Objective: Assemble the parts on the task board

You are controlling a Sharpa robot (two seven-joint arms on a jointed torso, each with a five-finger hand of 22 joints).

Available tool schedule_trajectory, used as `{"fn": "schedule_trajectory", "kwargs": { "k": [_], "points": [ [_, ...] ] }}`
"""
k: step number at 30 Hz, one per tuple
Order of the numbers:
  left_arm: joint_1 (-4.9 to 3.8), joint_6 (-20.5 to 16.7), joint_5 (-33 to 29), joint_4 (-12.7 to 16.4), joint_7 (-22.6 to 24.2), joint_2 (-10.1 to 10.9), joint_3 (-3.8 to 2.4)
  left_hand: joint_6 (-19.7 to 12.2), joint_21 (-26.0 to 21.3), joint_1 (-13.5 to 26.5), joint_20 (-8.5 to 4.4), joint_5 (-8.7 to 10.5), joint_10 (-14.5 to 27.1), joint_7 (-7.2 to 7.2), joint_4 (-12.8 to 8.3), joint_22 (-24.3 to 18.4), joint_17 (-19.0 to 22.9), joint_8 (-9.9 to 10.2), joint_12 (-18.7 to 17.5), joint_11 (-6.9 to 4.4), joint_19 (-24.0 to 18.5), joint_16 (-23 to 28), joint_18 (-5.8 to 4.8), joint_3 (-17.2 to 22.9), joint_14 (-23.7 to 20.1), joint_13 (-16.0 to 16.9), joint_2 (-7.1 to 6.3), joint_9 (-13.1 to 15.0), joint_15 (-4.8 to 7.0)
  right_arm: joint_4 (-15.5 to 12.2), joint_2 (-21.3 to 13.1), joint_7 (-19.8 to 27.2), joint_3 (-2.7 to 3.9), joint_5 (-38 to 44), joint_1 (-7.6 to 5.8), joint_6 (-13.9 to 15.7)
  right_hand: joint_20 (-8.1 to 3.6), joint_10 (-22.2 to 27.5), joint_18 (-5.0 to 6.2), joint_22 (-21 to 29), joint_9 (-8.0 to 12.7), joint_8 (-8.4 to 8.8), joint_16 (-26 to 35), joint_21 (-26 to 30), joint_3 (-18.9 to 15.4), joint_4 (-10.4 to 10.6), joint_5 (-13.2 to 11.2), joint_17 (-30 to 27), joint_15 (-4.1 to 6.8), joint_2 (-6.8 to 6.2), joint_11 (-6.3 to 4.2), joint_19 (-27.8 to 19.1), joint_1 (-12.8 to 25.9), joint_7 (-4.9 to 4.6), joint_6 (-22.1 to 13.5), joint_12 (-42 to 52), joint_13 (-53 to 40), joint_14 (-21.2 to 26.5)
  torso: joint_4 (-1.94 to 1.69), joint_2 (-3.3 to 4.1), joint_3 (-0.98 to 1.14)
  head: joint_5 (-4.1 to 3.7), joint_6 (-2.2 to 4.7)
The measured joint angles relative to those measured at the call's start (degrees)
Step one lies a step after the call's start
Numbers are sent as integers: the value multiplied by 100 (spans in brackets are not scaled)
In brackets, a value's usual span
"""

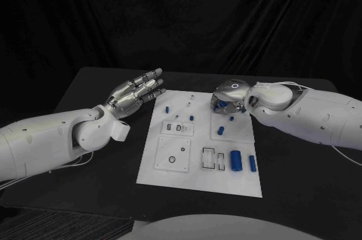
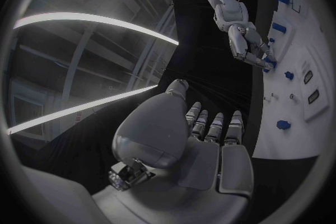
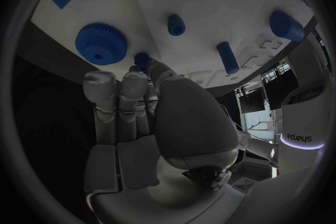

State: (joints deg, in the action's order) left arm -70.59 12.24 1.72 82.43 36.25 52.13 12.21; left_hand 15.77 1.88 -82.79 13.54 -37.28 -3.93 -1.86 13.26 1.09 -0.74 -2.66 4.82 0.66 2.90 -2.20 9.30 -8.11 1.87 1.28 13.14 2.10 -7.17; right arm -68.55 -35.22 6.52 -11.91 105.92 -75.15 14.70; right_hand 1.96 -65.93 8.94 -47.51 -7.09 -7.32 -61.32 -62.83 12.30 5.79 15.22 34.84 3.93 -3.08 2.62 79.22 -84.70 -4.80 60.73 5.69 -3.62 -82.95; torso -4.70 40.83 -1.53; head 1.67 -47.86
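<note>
The black table [image 1: 90, 83] lies in front of me with a dark curtain [image 1: 181, 25] hung behind it, and the white task board [image 1: 198, 183] sits flat in the middle. Small blue parts are scattered on the board: a long blue cylinder [image 1: 236, 160] and a slimmer blue pin [image 1: 252, 163] lie side by side near the board's right edge, and a short blue peg [image 1: 221, 129] lies further up toward the middle. My left hand [image 1: 137, 93] hovers above the table just beside the board's far left corner, palm facing inward, fingers straight and a little apart, holding nothing. My right hand [image 1: 226, 100] is bent down over the far right part of the board, fingers curled toward the surface. From my right wrist I see a fingertip [image 3: 148, 65] touching a small blue stud [image 3: 140, 60] beside the blue gear [image 3: 101, 42], but I cannot tell whether I have actually gripped it.
</note>
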Motion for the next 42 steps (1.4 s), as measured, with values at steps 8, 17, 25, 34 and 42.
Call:
{"fn": "schedule_trajectory", "kwargs": {
  "k": [8,17,25,34,42],
  "points": [
    [0,19,1,-3,-44,5,0,0,0,-20,0,-27,0,0,-16,0,0,-22,0,0,0,0,0,16,12,0,20,0,-12,-22,-47,67,0,-21,3,146,22,-174,0,-78,-62,0,0,-39,220,-50,-46,35,0,-46,31,-22,-91,-70,70,-20,9,0,4,-9,-3,25,-2],
    [0,22,1,36,-67,53,0,40,0,-45,21,-53,16,-40,-75,-1,-5,-22,0,26,21,0,0,43,21,-1,0,6,-21,-190,-60,148,-4,-36,-147,345,31,-222,-14,-171,-95,0,-39,-95,325,-53,-132,111,-28,-53,77,-30,-127,-115,114,-15,6,13,8,-17,-5,83,29],
    [0,-73,3,100,-40,111,0,82,-56,22,-126,-90,24,-82,-174,-48,36,-45,0,79,-127,118,0,142,-158,-1,-58,6,378,-212,119,154,3,-65,-434,451,51,-235,-55,-196,-95,0,-68,-106,346,-33,-136,152,-52,-75,89,-51,-149,-115,114,-16,-6,-11,9,-20,-7,127,107],
    [0,-219,3,129,41,139,0,103,-81,64,-175,-89,24,-102,-174,-49,43,-45,43,79,-176,136,0,142,-153,10,-28,12,443,216,543,165,2,-308,-523,447,123,-304,-52,-267,-107,34,-89,-129,434,6,-136,187,-169,-123,146,-81,-100,-183,141,-50,-5,15,9,-19,-9,166,91],
    [0,-257,3,132,96,118,0,123,-81,64,-175,-89,24,-123,-174,-49,43,-45,43,79,-176,136,-1,142,-154,10,-28,11,442,593,814,199,2,-457,-534,428,122,-324,-51,-320,-115,34,-111,-169,433,6,-136,224,-169,-123,165,-81,-100,-204,161,-66,-5,15,-34,34,-14,103,146]
  ]
}}
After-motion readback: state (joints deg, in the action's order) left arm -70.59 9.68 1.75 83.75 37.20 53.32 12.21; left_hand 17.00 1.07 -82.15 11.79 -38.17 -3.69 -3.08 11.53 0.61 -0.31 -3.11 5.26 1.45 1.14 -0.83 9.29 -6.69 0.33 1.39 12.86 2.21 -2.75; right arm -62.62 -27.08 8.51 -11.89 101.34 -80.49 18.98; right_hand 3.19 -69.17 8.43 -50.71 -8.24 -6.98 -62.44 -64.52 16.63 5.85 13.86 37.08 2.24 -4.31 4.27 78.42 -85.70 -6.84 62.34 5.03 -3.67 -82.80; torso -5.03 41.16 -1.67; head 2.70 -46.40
